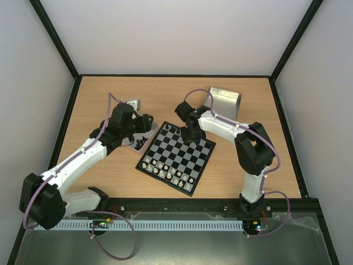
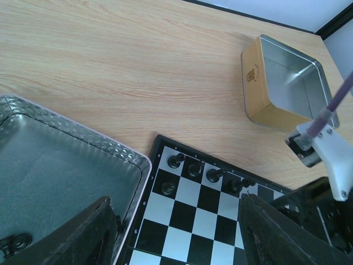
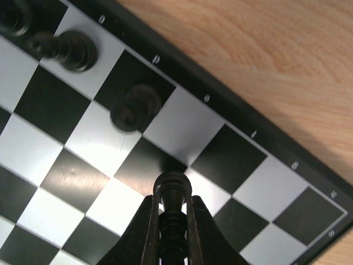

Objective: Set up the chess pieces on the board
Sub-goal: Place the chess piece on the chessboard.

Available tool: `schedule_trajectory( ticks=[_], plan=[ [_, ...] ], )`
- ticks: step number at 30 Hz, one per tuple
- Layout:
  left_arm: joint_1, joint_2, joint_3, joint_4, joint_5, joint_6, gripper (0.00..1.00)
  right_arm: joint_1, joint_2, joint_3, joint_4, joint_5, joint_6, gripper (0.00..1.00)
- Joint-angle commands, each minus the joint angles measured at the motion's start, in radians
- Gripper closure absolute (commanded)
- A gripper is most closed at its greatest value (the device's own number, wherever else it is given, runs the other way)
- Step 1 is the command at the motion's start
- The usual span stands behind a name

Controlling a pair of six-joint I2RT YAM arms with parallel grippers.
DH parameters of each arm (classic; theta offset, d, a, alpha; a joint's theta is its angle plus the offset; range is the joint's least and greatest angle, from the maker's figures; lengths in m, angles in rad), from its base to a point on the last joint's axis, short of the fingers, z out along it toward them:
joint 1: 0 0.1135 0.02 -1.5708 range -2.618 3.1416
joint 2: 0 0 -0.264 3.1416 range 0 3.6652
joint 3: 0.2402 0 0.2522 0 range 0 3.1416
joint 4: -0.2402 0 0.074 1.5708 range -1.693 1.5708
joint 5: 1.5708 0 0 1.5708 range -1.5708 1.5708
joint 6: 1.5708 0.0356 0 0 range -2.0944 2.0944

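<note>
1. Top external view: the board [image 1: 185, 152] lies turned cornerwise in the middle of the tabletop [image 1: 110, 94], nearer the near edge than the far one. The pale pieces [image 1: 165, 167] line its side towards the near edge. The black chess pieces [image 1: 168, 128] already placed stand on its side towards the far edge.
2. My right jaws are drawn narrow on a single black piece [image 3: 172, 190], with a finger on each side of its stem. They sit over the board's side that faces the tabletop's far right corner.
3. The black piece runs in line with the fingers [image 3: 148, 232], rounded base out at the tips. I cannot tell whether it touches the board.
4. In the right wrist view, the free squares of the row along the rim [image 3: 231, 118] lie just beyond the fingertips. The neighbouring piece [image 3: 132, 107] stands one square off to the side. I judge the coming move to be a short carry outward towards that rim, then a set-down on end.
5. My left jaws stand wide with nothing between them, over the spot where the metal tray [image 2: 55, 165] meets the board's left side. The right arm is plainly nearer the target.
6. The main risk I see is clipping the neighbouring piece on the way down.
</note>
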Motion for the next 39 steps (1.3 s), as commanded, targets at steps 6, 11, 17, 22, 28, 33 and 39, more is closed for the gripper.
schedule_trajectory(
  ticks=[6, 11, 17, 22, 28, 33, 39],
  plan=[
    [0.006, 0.012, -0.004, -0.014, 0.019, 0.001, 0.37, -0.024, 0.082, 0.072, 0.009, 0.057, -0.034, 0.93],
    [0.005, 0.012, -0.005, -0.017, 0.021, 0.002, 0.37, -0.025, 0.107, 0.082, 0.019, 0.066, -0.036, 0.92],
    [0.005, 0.016, -0.004, -0.017, 0.024, 0.001, 0.37, -0.025, 0.125, 0.083, 0.028, 0.058, -0.045, 0.91],
    [0.005, 0.019, -0.004, -0.021, 0.027, 0.002, 0.37, -0.027, 0.136, 0.079, 0.031, 0.066, -0.053, 0.90],
    [0.005, 0.022, -0.006, -0.023, 0.027, 0.001, 0.37, -0.027, 0.140, 0.081, 0.046, 0.082, -0.059, 0.91],
    [0.005, 0.022, -0.005, -0.025, 0.027, 0.002, 0.37, -0.027, 0.140, 0.074, 0.066, 0.098, -0.062, 0.91],
    [0.006, 0.023, -0.006, -0.028, 0.029, 0.000, 0.37, -0.027, 0.137, 0.069, 0.070, 0.101, -0.061, 0.89]
  ],
)
